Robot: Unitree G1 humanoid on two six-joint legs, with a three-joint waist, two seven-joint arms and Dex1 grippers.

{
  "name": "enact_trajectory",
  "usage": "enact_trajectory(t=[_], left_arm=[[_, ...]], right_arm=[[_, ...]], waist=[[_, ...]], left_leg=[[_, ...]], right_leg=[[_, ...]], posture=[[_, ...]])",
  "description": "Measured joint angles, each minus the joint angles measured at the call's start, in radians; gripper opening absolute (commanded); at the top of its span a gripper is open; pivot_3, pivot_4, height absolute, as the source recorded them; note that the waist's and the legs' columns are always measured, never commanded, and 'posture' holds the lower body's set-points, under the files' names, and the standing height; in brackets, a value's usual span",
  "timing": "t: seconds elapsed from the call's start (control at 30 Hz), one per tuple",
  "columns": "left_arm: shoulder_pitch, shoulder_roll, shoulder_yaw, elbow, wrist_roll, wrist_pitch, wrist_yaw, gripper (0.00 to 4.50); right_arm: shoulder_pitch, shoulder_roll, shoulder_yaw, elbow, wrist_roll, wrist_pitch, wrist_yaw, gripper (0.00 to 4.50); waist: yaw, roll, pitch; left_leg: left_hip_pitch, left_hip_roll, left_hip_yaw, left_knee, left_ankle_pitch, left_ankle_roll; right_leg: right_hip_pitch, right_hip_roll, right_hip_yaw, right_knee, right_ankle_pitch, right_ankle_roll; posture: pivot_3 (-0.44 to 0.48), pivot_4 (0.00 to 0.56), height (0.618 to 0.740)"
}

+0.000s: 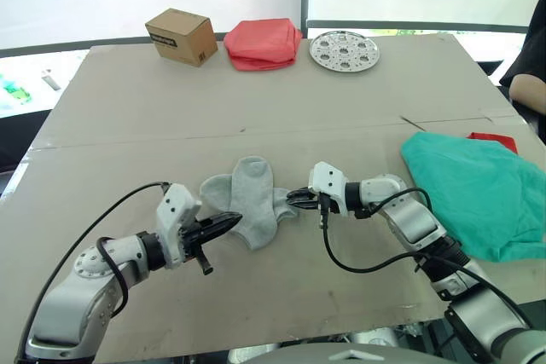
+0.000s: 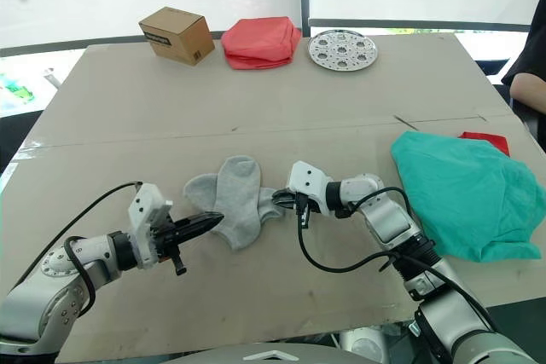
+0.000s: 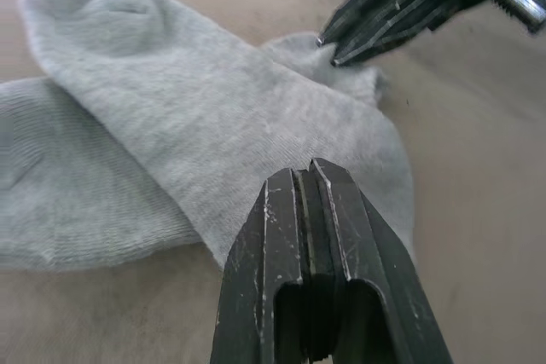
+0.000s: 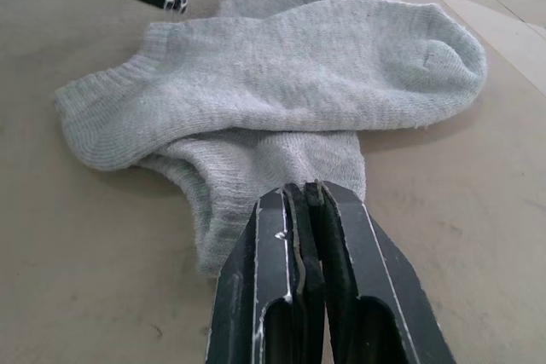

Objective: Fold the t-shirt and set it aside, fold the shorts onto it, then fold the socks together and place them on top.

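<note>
Underneath everything lies a table [image 1: 341,287] covered in flat brown cardboard sheets, with a seam running across it just beyond the socks. Nearest me, my left gripper [image 1: 229,222] points at the near-left edge of the socks [image 1: 247,198], its two black fingers pressed together with nothing between them; the tip sits right at the fabric, though I cannot tell whether it touches. My right gripper [image 1: 294,198] comes in from the other side, fingers also pressed together, its tip at the right edge of the socks where a bit of the lower sock sticks out. From its wrist view I cannot tell whether any cloth is caught between the pads.

Between my two grippers the socks lie flat, one crossed over the other, the upper one running from near the left gripper away toward the far side, the lower one poking out on both sides.

Well apart to my right, the shorts [image 1: 478,193] lie in a rumpled teal heap near the table's right edge. A small corner of the t-shirt [image 1: 493,139] peeks out just behind them.

Along the far edge sit a cardboard box [image 1: 181,37], a folded salmon-pink cloth [image 1: 262,43] and a round metal tray [image 1: 345,49] with holes. Behind them is a bright white wall. A person's arm [image 1: 529,83] shows at the far right edge.
</note>
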Motion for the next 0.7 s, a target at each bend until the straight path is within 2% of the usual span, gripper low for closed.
enact_trajectory(t=[0.03, 0.07, 0.13, 0.2, 0.27, 0.33, 0.47, 0.57, 0.6, 0.63, 0.7], left_arm=[[-0.002, -0.001, 0.007, -0.004, -0.015, 0.014, 0.009, 0.0], [0.0, 0.004, 0.014, -0.009, -0.021, 0.027, 0.009, 0.33], [0.021, 0.038, 0.038, -0.01, -0.041, 0.045, -0.012, 0.96], [0.041, 0.074, 0.065, -0.003, -0.046, 0.058, -0.035, 1.91], [0.041, 0.078, 0.079, 0.006, -0.063, 0.088, -0.034, 2.57], [0.041, 0.089, 0.087, 0.016, -0.101, 0.148, -0.033, 3.51], [-0.014, 0.064, 0.094, 0.016, -0.196, 0.275, 0.027, 3.51], [-0.052, 0.054, 0.072, 0.015, -0.214, 0.345, 0.085, 3.51], [-0.055, 0.049, 0.067, 0.015, -0.214, 0.354, 0.094, 3.05], [-0.06, 0.046, 0.061, 0.015, -0.215, 0.366, 0.105, 2.34], [-0.073, 0.043, 0.033, 0.015, -0.22, 0.423, 0.149, 1.84]], right_arm=[[0.0, 0.005, -0.011, 0.0, 0.008, 0.013, 0.0, 0.65], [0.0, 0.01, -0.026, -0.004, 0.029, 0.033, 0.004, 0.84], [0.0, 0.005, -0.052, -0.033, 0.066, 0.067, 0.022, 1.73], [0.0, -0.005, -0.065, -0.064, 0.075, 0.068, 0.038, 2.68], [0.0, -0.007, -0.065, -0.079, 0.087, 0.08, 0.057, 2.7], [0.002, -0.006, -0.061, -0.103, 0.114, 0.102, 0.091, 2.7], [0.002, -0.003, -0.059, -0.111, 0.112, 0.102, 0.103, 2.7], [0.012, -0.002, -0.056, -0.113, 0.105, 0.094, 0.097, 2.7], [0.014, -0.002, -0.054, -0.114, 0.104, 0.093, 0.097, 2.7], [0.018, -0.002, -0.052, -0.115, 0.103, 0.092, 0.096, 2.7], [0.032, -0.004, -0.05, -0.121, 0.099, 0.09, 0.089, 2.7]], waist=[[0.001, 0.0, 0.0], [0.001, 0.0, 0.0], [0.001, 0.0, 0.0], [0.0, 0.001, 0.0], [0.0, 0.001, 0.0], [0.0, 0.001, 0.0], [0.003, 0.0, 0.0], [0.001, 0.0, 0.0], [0.001, 0.0, 0.0], [0.001, 0.0, 0.0], [0.0, 0.0, 0.0]], left_leg=[[0.0, 0.0, 0.0, 0.0, 0.0, 0.0], [0.0, 0.0, 0.0, 0.0, 0.0, 0.0], [0.0, 0.0, 0.0, 0.0, 0.0, 0.0], [0.0, 0.0, 0.0, 0.0, 0.0, 0.001], [0.0, 0.0, 0.0, 0.0, -0.001, 0.002], [0.0, 0.0, 0.0, 0.0, -0.002, 0.003], [0.0, 0.0, -0.001, 0.001, -0.001, 0.001], [0.001, 0.0, 0.0, 0.0, 0.0, 0.0], [0.001, 0.0, -0.001, 0.0, 0.0, 0.0], [0.001, 0.0, -0.001, 0.0, 0.0, 0.0], [0.001, 0.0, -0.001, 0.0, 0.0, -0.001]], right_leg=[[0.0, 0.0, 0.0, 0.0, 0.0, 0.0], [0.0, 0.0, 0.0, 0.0, 0.0, 0.0], [0.0, 0.0, 0.0, 0.0, 0.0, 0.0], [0.0, 0.0, 0.0, 0.0, 0.0, 0.0], [0.0, 0.0, 0.0, 0.0, 0.0, 0.0], [0.0, 0.001, 0.0, 0.0, 0.0, 0.0], [0.001, 0.0, 0.0, 0.0, 0.0, 0.0], [0.001, 0.0, 0.0, 0.0, 0.0, 0.0], [0.001, 0.0, 0.0, 0.0, 0.0, 0.0], [0.001, 0.0, 0.0, 0.0, 0.0, 0.0], [0.001, 0.001, 0.0, 0.0, 0.0, 0.0]], posture=[[0.0, 0.15, 0.74], [0.0, 0.15, 0.74], [0.0, 0.15, 0.74], [0.0, 0.15, 0.74], [0.0, 0.15, 0.74], [0.0, 0.15, 0.74], [0.0, 0.15, 0.74], [0.0, 0.15, 0.74], [0.0, 0.15, 0.74], [0.0, 0.15, 0.74], [0.0, 0.15, 0.74]])
